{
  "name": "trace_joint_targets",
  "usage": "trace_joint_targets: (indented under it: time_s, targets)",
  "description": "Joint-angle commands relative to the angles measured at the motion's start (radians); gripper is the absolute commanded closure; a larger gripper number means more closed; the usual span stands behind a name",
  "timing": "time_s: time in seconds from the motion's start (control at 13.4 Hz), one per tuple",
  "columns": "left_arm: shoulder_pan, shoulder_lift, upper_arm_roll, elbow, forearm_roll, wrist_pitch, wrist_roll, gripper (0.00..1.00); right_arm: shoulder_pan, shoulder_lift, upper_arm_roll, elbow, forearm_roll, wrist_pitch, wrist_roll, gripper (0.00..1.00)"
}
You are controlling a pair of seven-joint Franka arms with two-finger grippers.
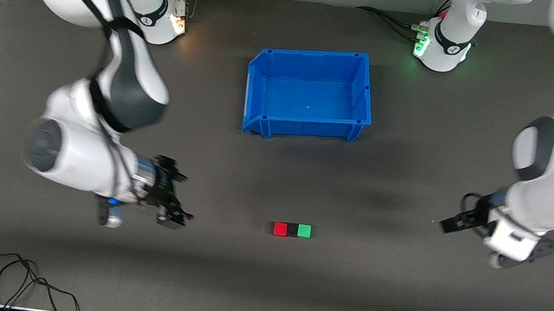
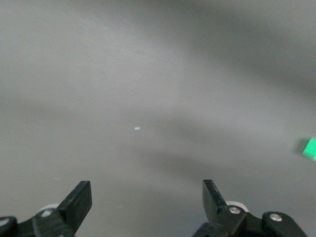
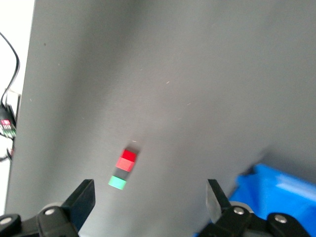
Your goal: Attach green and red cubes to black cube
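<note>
**Three cubes in a row, both arms drawn off**

The red cube (image 1: 280, 229), black cube (image 1: 292, 230) and green cube (image 1: 304, 230) sit in one line on the table (image 1: 395, 307), nearer the front camera than the blue bin (image 1: 258, 90), black in the middle. They appear to touch, though the seams are too small to confirm. The joining looks done, which would explain why each arm waits apart: left pincer (image 1: 451, 224) and right pincer (image 1: 173, 201) both spread wide and empty.

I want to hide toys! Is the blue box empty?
Empty. The front view shows only the bare blue floor inside the box; the cubes lie outside on the table.
</note>
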Motion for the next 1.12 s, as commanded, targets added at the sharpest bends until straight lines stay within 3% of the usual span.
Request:
trace_joint_targets:
  time_s: [0.0,0.37,0.82,1.04]
  targets:
    - [0.022,-0.116,-0.007,-0.060,0.044,-0.014,0.218,0.00,-0.066,-0.106,0.006,-0.037,-0.023,-0.141,-0.236,0.00]
    - [0.069,-0.243,-0.007,-0.107,0.041,-0.048,0.464,0.00,-0.159,-0.168,0.004,-0.040,-0.066,-0.300,-0.724,0.00]
    - [0.070,-0.357,-0.007,-0.117,0.030,-0.205,0.472,0.00,-0.227,-0.195,-0.005,-0.062,-0.149,-0.298,-1.131,0.00]
    - [0.071,-0.356,-0.007,-0.053,0.044,-0.278,0.469,0.00,-0.253,-0.338,-0.007,-0.305,-0.148,-0.142,-1.214,0.00]
